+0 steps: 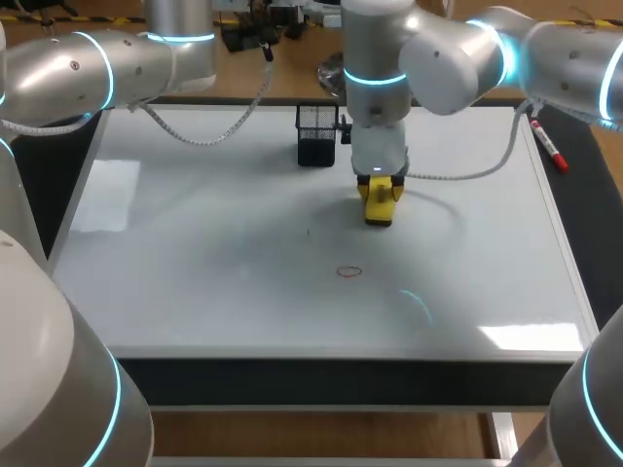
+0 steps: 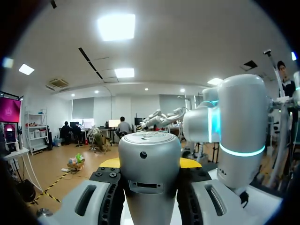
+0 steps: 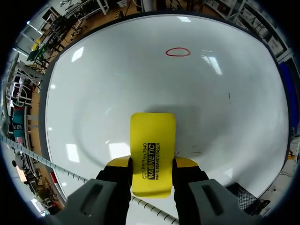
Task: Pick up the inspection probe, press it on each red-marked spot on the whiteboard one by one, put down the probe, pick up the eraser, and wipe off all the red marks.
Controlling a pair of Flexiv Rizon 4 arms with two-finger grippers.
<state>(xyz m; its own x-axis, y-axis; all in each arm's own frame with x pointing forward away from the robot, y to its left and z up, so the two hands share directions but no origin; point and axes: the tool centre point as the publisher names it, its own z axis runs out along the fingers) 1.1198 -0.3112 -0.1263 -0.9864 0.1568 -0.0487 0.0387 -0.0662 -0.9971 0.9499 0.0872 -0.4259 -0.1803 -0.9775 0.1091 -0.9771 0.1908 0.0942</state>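
right gripper (image 3: 152, 164) pinching yellow eraser (image 3: 153, 133) (black print on top) | on whiteboard (image 1: 195, 243) | red ring (image 3: 177, 52) ahead | left gripper (image 2: 150, 163): can't tell

Black-topped table (image 1: 588, 195), dark front edge, bright even light from above, soft glare patches

Eraser (image 3: 153, 150): yellow block with black print on its upper face, sitting clamped on both long sides by the right gripper (image 3: 152, 164), sticking out ahead of the yellow fingertips, hanging low over the board's far middle; contact with the surface not showing clearly

Whiteboard (image 1: 195, 253): white and glossy, lying flat, covering most of the table, catching patches of ceiling light

Red mark (image 1: 349, 271): one small red oval outline, standing unwiped near the board's middle, lying ahead of the eraser and apart from it
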